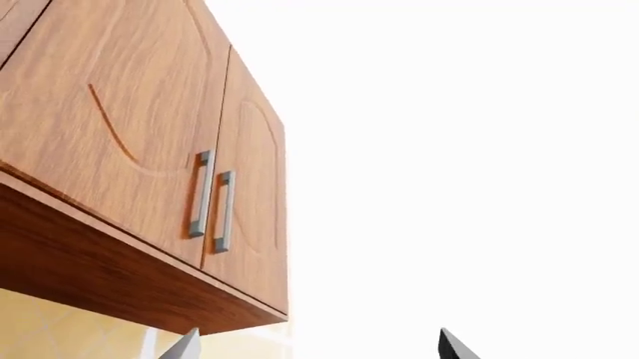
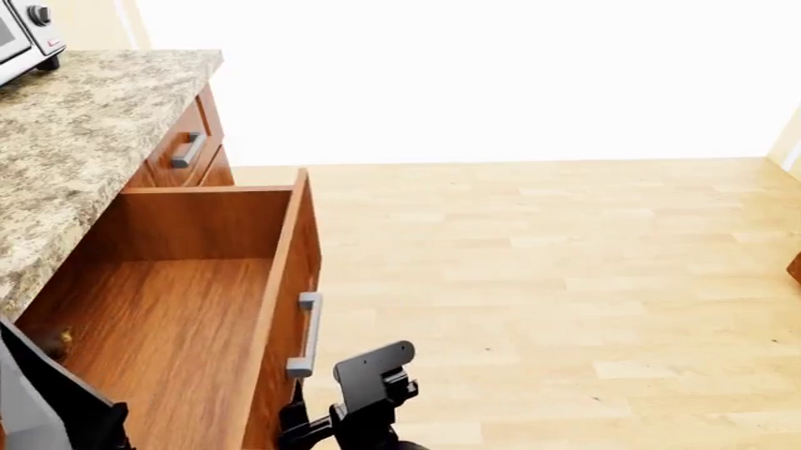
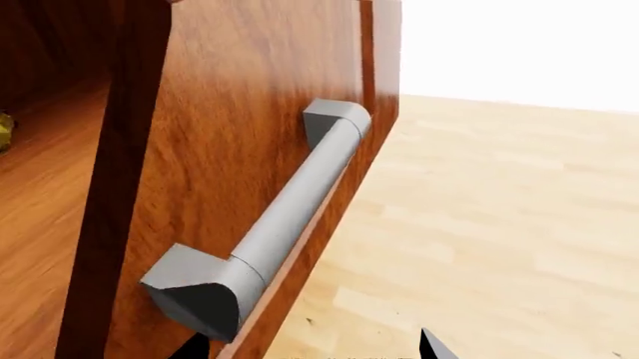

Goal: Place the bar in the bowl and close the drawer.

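The drawer (image 2: pixel 188 281) stands pulled far out from under the counter, its wood-grain inside in plain view. The bar (image 2: pixel 56 339), a small dark lump with a yellowish tip, lies on the drawer floor by the left wall; its yellowish end (image 3: pixel 4 127) also peeks in at the edge of the right wrist view. My right gripper (image 3: pixel 313 350) is open just outside the drawer front, at the near end of the grey handle (image 3: pixel 289 217), with nothing between its fingers. My left gripper (image 1: pixel 317 348) is open and points up at a wall cabinet. The bowl is out of view.
A speckled stone countertop (image 2: pixel 75 141) runs along the left with a toaster (image 2: pixel 25 37) at its far end. A second, shut drawer (image 2: pixel 188 150) lies beyond the open one. Light wood floor (image 2: pixel 564 281) spreads to the right. An upper cabinet (image 1: pixel 150 149) has two vertical handles.
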`<state>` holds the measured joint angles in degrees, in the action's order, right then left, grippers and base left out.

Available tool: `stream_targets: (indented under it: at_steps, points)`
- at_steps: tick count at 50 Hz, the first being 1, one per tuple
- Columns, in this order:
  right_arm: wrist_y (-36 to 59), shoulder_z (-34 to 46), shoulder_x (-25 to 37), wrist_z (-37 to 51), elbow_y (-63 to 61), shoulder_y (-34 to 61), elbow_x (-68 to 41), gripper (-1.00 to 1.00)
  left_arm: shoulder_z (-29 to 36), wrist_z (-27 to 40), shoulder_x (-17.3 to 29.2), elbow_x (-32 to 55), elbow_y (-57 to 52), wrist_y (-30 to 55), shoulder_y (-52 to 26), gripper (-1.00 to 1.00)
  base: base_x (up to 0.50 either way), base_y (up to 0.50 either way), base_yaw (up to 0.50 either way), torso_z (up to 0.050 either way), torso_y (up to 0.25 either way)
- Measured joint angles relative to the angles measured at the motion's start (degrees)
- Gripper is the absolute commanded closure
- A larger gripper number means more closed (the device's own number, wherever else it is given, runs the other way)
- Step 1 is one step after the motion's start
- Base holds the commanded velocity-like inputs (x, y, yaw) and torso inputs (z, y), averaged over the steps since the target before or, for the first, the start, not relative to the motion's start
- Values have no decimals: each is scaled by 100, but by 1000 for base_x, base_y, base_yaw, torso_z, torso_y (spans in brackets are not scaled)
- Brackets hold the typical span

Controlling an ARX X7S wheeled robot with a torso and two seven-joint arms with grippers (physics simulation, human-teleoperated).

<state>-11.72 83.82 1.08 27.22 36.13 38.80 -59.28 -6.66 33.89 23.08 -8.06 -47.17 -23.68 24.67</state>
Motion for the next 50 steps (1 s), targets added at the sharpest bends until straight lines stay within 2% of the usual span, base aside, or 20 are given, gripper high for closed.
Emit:
stream_targets:
  at_steps: [24,50]
  points:
    - [258,406,21,12,-535,319,-548,-100,-501,147,-19,-14,-155,-93,504,-100,0,0,0,1,0]
    - [871,443,28,-465,-1329,691,-429,-100,-623,180,-25,18,-152,-147,626,-100,0,0,0,0,1]
